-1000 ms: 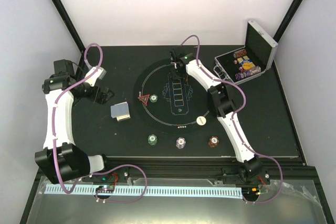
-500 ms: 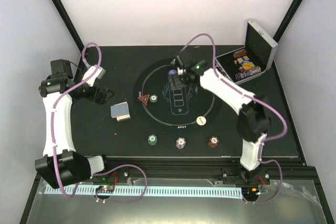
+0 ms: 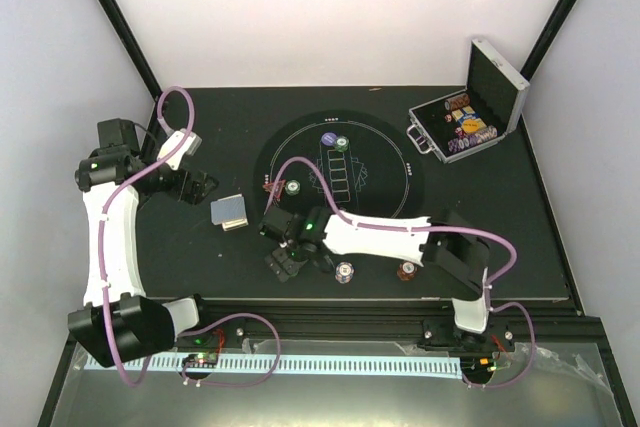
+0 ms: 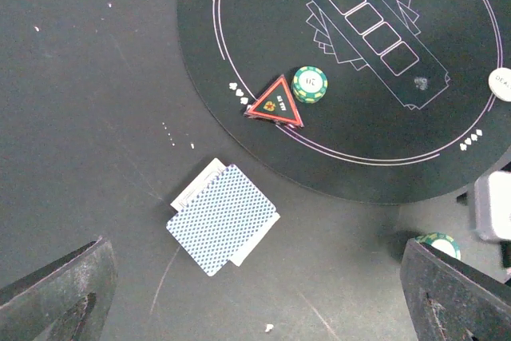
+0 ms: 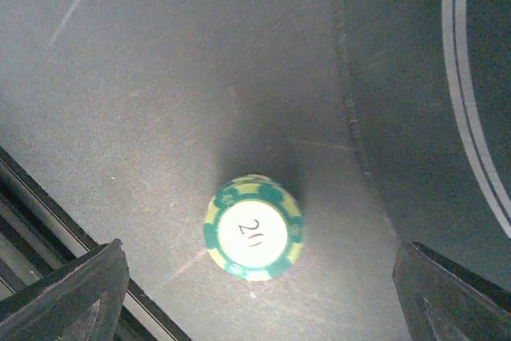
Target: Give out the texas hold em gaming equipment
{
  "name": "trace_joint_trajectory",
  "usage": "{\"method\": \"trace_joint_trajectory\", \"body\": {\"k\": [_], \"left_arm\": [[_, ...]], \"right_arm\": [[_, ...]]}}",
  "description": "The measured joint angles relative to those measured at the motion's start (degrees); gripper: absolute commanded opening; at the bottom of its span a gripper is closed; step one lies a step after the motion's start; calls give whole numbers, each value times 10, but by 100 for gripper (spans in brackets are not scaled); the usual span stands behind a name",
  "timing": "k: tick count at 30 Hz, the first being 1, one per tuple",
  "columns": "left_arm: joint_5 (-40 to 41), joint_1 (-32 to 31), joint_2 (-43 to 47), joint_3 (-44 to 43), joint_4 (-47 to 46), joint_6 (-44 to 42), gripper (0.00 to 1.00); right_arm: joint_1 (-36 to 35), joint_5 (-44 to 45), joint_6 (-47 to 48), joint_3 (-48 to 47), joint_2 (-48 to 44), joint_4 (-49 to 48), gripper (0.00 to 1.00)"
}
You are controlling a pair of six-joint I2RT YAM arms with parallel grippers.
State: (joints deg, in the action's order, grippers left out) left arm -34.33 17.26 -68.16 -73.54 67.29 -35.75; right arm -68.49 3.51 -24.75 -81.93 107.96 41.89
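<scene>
A stack of green chips [image 5: 254, 227] stands on the bare table just off the black mat [image 5: 415, 77]. My right gripper [image 5: 259, 297] hangs open above it, its fingers wide on either side and not touching. From above, that gripper [image 3: 284, 261] covers the stack. My left gripper [image 4: 255, 297] is open and holds nothing, over the table near the blue-backed cards [image 4: 223, 219]. On the mat lie a red triangle marker [image 4: 275, 103], a green chip [image 4: 310, 84], a purple disc [image 3: 328, 140] and another green chip [image 3: 342, 144].
A purple-white chip stack [image 3: 344, 272] and a red-brown one [image 3: 407, 270] stand near the table's front edge. The open silver case [image 3: 465, 127] with more chips sits at the back right. A white button [image 4: 501, 84] lies on the mat's near side.
My right arm swung from the mat's far end to the near left, over the green stack, with its jaws widening. A purple disc and green chip now show at the far end.
</scene>
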Motion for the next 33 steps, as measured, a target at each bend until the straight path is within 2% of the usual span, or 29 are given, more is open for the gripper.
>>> {"method": "trace_joint_trajectory", "body": {"k": [7, 14, 19, 23, 28, 30, 33], "left_arm": [[1, 0, 7, 0, 0, 0, 99], [2, 0, 8, 0, 0, 0, 99], [5, 0, 10, 0, 0, 0, 99], [7, 0, 10, 0, 0, -1, 99], [7, 0, 10, 0, 0, -1, 99], [8, 0, 10, 0, 0, -1, 99], [9, 0, 10, 0, 0, -1, 99]], "right_arm": [[-20, 1, -10, -21, 67, 1, 88], [-20, 5, -11, -48, 97, 7, 70], [-20, 5, -9, -53, 107, 8, 66], [-20, 5, -8, -53, 109, 9, 58], [-20, 6, -5, -53, 109, 10, 43], [-19, 7, -6, -53, 109, 9, 43], [-19, 7, -5, -53, 109, 9, 51]]}}
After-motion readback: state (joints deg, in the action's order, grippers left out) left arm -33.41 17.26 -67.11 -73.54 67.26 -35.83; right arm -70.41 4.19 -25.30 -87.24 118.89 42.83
